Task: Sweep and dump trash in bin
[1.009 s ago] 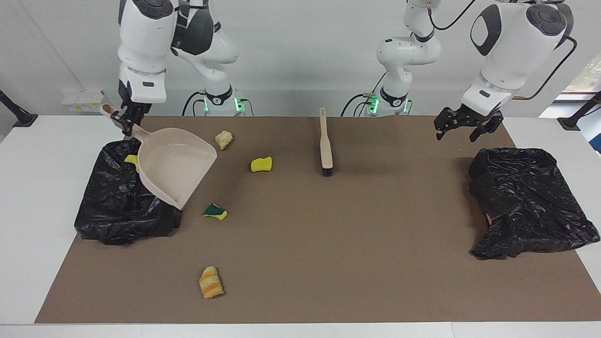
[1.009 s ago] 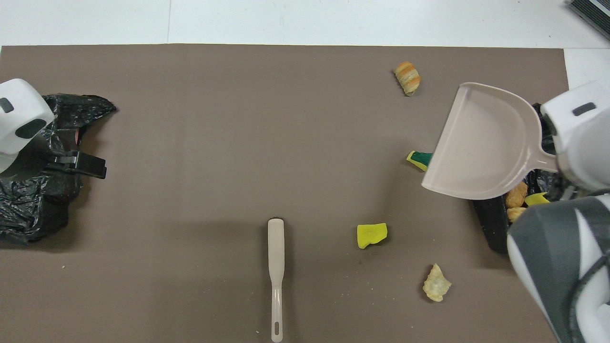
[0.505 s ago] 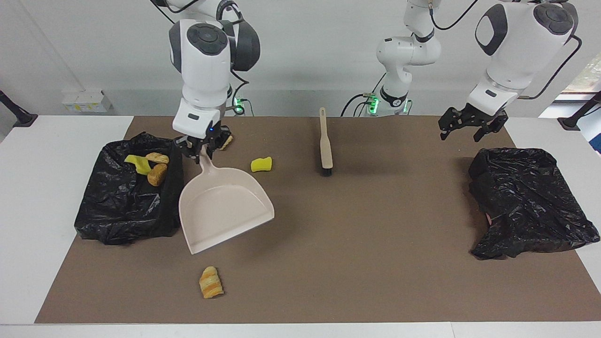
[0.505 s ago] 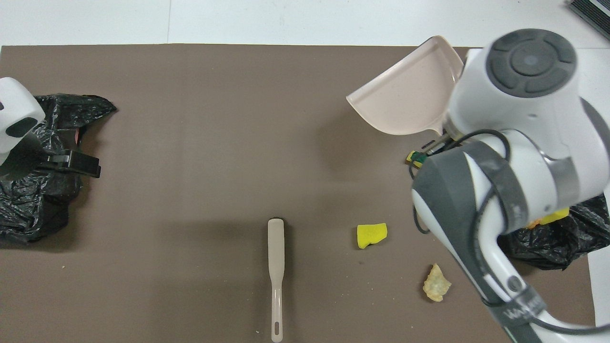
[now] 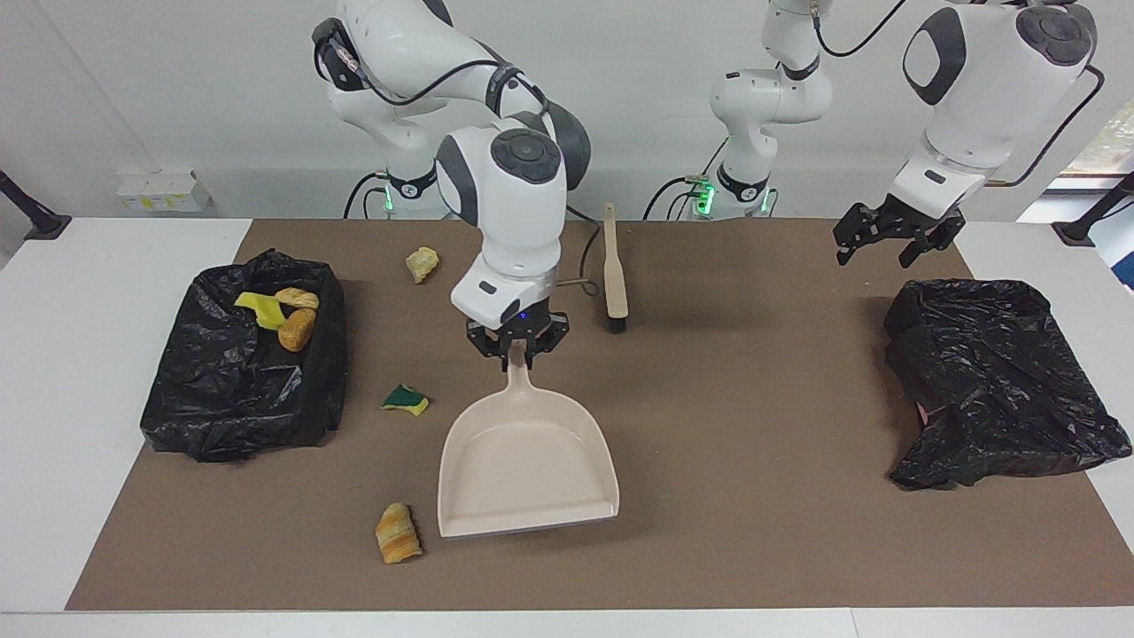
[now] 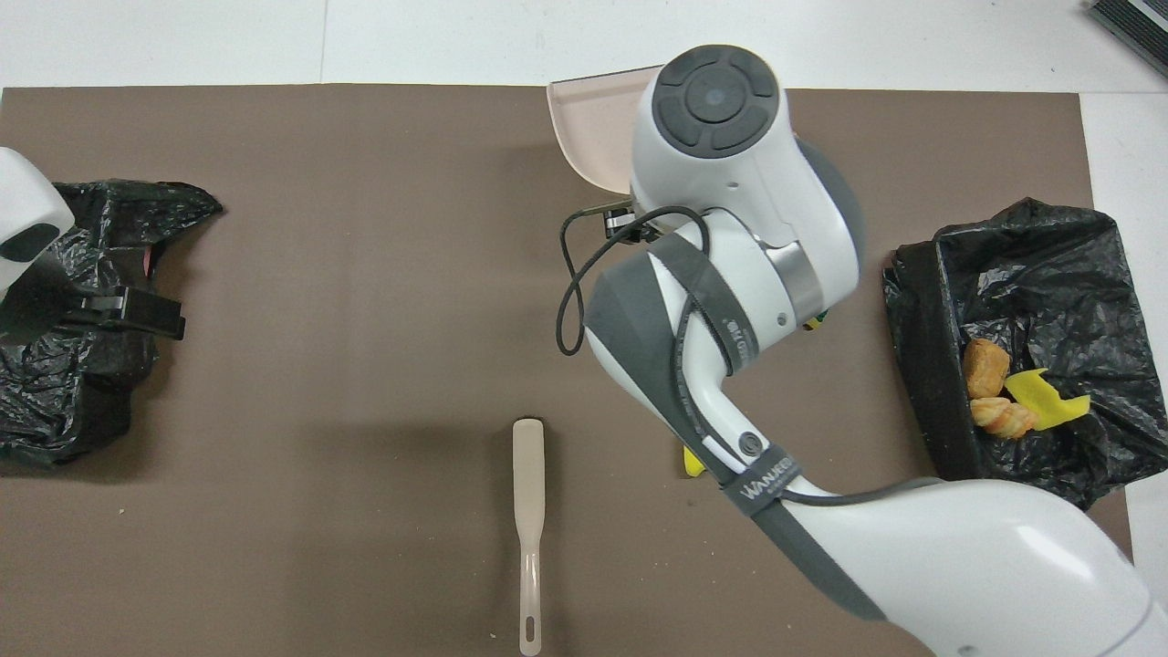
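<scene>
Over the mat's middle: dustpan (image 5: 526,461) was held by its handle in the clamped right gripper (image 5: 517,345) | left gripper (image 5: 895,239), fingers spread apart, was hung over the bin bag (image 5: 992,381) at its own end | three scraps (image 5: 279,315) were seen in the bin (image 5: 239,372); bread lump (image 5: 398,532) lay beside the dustpan; sponge bit (image 5: 407,400) lay between bin and dustpan.

Right tool (image 5: 517,347) clamped, reaching mid-table; left tool (image 5: 895,239) spread, waiting.

Right arm (image 6: 730,301) covers dustpan (image 6: 589,128); 3 scraps in bin (image 6: 922,401)
</scene>
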Robot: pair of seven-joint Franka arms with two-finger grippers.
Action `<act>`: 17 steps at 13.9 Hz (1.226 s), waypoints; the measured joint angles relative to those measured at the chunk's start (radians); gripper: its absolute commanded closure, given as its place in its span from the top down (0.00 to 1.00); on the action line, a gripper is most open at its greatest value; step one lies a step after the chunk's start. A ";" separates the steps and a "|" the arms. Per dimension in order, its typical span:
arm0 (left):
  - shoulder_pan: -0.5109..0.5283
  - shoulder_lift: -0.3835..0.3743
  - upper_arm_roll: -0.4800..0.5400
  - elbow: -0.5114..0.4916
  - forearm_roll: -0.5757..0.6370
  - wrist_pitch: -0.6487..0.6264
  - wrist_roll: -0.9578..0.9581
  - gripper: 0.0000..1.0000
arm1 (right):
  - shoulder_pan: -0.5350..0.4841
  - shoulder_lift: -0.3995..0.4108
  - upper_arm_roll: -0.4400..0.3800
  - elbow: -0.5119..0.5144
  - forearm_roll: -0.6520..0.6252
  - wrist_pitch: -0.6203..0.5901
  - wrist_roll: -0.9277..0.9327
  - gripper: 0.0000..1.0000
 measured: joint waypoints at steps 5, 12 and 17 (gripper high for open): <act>0.000 0.000 0.000 0.000 0.000 0.000 0.000 1.00 | 0.114 0.128 0.003 0.054 0.002 0.083 0.202 0.00; 0.000 0.000 0.000 0.000 0.000 0.000 0.000 1.00 | 0.157 0.192 0.004 0.058 0.094 0.091 0.234 0.29; 0.000 0.000 0.000 0.000 0.000 0.000 0.000 1.00 | 0.172 0.196 0.005 0.058 0.098 0.091 0.234 0.95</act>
